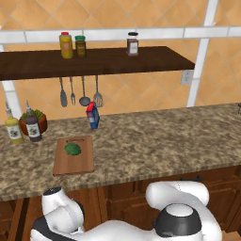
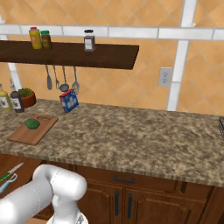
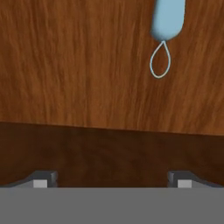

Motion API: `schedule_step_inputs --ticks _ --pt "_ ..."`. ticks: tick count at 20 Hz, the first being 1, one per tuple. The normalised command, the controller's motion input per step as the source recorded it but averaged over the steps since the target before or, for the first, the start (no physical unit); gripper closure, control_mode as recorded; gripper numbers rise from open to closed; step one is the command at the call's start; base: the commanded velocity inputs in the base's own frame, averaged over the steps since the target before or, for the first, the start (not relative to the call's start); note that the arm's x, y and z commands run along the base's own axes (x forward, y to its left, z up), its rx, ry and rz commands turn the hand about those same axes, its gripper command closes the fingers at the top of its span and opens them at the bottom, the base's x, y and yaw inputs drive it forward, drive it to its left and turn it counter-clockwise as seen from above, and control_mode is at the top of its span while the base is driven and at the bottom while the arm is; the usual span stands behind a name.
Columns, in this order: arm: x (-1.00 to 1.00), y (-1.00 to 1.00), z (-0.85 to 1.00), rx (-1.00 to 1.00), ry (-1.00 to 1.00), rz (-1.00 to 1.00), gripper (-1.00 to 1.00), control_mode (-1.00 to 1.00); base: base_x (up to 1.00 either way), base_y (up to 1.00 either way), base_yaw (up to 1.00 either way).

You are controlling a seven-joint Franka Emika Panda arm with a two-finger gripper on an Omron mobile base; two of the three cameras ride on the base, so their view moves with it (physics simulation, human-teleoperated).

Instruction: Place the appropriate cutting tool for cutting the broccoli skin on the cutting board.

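The light brown cutting board (image 1: 73,162) (image 2: 26,133) lies on the counter at the left, and the small dark green broccoli (image 1: 72,148) (image 2: 32,124) rests on its far end. Below the counter's front edge, an open drawer holds the green-handled knife (image 2: 5,176) with its silvery blade pointing up and right, and the light blue peeler (image 2: 8,183) lies beside it. In the hand view the peeler (image 3: 168,19) lies on the drawer's wooden floor, its wire loop pointing toward me. My gripper (image 3: 111,181) is open above that floor, its fingertips (image 3: 41,180) wide apart with nothing between them.
A dark shelf (image 1: 94,61) carries three jars. Utensils (image 1: 80,92) hang beneath it. Two bottles (image 1: 22,128), a potted plant (image 1: 37,117) and a blue box (image 1: 92,116) stand at the back of the counter (image 1: 164,141). A dark inner wall of the drawer (image 3: 109,148) lies close in front of my fingers.
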Motion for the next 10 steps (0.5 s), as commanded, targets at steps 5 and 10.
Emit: schedule_step_inputs --ticks 5,10 --pt "-0.83 0.0 0.12 0.0 0.11 -0.01 -1.0 -1.0 0.0 0.0 0.0" --pt "0.47 0.1 0.49 -0.05 0.0 -0.12 -1.0 -1.0 0.0 0.0 0.0"
